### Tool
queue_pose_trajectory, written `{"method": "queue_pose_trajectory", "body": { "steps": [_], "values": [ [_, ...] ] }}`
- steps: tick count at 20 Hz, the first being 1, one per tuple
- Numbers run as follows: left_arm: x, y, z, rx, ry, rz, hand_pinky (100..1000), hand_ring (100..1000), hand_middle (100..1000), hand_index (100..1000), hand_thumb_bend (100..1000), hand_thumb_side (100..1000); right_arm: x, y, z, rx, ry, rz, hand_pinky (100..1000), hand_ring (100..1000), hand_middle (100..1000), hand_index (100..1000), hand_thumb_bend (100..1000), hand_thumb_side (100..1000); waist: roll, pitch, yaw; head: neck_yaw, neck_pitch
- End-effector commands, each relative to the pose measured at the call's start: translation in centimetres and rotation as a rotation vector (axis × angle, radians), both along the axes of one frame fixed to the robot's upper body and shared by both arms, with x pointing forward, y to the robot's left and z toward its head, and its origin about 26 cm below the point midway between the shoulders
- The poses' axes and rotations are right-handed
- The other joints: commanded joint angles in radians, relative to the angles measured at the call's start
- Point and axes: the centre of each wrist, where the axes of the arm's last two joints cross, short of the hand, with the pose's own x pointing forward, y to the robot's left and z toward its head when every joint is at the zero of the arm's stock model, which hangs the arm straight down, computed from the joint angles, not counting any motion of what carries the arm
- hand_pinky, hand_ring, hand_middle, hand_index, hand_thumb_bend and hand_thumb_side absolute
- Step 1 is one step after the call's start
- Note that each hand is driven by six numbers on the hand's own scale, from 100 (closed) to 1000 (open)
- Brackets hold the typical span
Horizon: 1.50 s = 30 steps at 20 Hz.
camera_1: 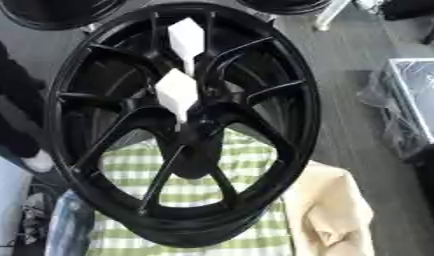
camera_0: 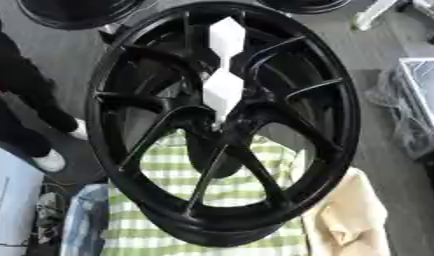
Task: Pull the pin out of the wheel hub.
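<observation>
Left eye view: the black wheel hub [camera_0: 222, 125] was seen filling the frame, resting on a green checked cloth [camera_0: 212, 180], with two white blocks [camera_0: 225, 65] over its centre. A cream cloth [camera_0: 347, 215] lay beside. No hand was seen; no writing was readable.

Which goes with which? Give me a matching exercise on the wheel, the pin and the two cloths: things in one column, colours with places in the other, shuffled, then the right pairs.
Things:
1. wheel
2. pin
3. checked cloth
4. plain cloth

Colour and place:
A. green and white, seen through the spokes
B. white, over the wheel's centre
C. black, filling most of the view
D. cream, at the wheel's lower right

Pairs: 1-C, 2-B, 3-A, 4-D
</observation>
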Motion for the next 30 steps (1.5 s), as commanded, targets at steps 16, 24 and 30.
{"method": "queue_pose_trajectory", "body": {
  "steps": [16, 24, 30],
  "values": [
    [0.0, 0.5, 1.0, 0.015, -0.034, 0.021, 788, 786, 690, 744, 305, 693, 0.3, -9.1, -9.0, 0.283, 0.026, -0.526, 906, 920, 901, 959, 210, 648, 0.006, -0.011, -0.013, 0.011, -0.018],
    [0.0, 0.3, 1.1, 0.012, -0.037, 0.016, 789, 787, 691, 744, 304, 694, 0.8, -6.6, -8.1, 0.497, -0.186, -0.437, 833, 783, 763, 855, 100, 594, 0.006, -0.011, -0.005, 0.011, -0.017],
    [0.1, 0.1, 1.2, 0.011, -0.043, 0.005, 790, 788, 692, 744, 304, 693, 1.7, -2.8, -7.9, 0.631, -0.26, -0.175, 837, 769, 745, 838, 100, 684, 0.008, -0.013, -0.001, 0.003, -0.022]
  ]
}}
